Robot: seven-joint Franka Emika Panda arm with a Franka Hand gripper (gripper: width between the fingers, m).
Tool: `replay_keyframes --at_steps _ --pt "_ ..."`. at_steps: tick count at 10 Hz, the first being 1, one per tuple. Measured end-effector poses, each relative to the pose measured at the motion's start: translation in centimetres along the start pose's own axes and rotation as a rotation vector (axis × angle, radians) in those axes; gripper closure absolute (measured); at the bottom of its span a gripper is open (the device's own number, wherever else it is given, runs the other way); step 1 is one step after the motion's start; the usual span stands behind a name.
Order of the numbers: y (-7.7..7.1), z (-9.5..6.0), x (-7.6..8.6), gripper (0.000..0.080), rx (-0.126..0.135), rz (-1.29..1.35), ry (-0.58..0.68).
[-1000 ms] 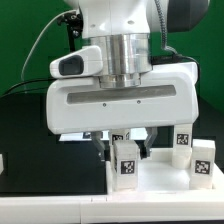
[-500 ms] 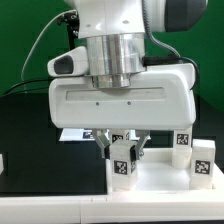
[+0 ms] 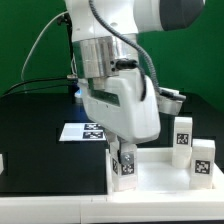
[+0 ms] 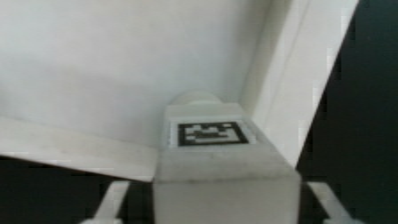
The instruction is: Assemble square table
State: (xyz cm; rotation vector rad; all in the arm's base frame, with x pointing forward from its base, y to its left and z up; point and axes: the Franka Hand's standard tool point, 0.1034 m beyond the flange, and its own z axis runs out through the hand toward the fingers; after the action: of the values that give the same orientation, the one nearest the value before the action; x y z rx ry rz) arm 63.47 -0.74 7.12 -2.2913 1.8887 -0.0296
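The square table top [image 3: 155, 178] lies flat at the front. A white leg [image 3: 125, 168] with a tag stands upright at its front corner, toward the exterior view's left. My gripper [image 3: 122, 160] comes down over this leg with a finger on each side, shut on it. In the wrist view the leg [image 4: 217, 150] fills the middle, tag facing the camera, with the fingers [image 4: 116, 200] along its sides and the table top [image 4: 125, 70] behind it. Two more tagged legs [image 3: 183, 137] [image 3: 203, 160] stand on the top, toward the exterior view's right.
The marker board [image 3: 82, 131] lies on the black table behind the arm. A white part [image 3: 2, 160] shows at the exterior view's left edge. A pale strip [image 3: 60, 210] runs along the table's front edge.
My hand has turned about its vertical axis while staying over the corner leg. The leg's tag now looks narrower, as if the leg turned with it.
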Motion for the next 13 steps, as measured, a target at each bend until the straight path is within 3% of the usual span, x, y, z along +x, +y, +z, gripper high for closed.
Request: replay_keyframes --at_steps 2,3,4,5,6,9,11,13 --pt "0.0 0.0 0.0 0.0514 0.000 -0.001 -0.001" --pt "0.0 0.0 0.0 0.0449 -0.004 -0.109 -0.004" --pt "-0.2 -0.3 0.0 0.0278 -0.008 -0.240 -0.013" --pt "-0.5 -0.4 -0.1 0.0278 -0.006 -0.404 -0.014" --pt "-0.6 -0.4 -0.5 0.0177 -0.007 -0.552 -0.015" --pt "-0.6 -0.4 -0.3 0.0151 -0.008 -0.705 -0.014" --pt "-1.0 -0.5 -0.4 0.0151 -0.014 -1.078 0.023" --pt "-0.7 0.4 -1.4 0.0151 -0.039 -1.416 0.042"
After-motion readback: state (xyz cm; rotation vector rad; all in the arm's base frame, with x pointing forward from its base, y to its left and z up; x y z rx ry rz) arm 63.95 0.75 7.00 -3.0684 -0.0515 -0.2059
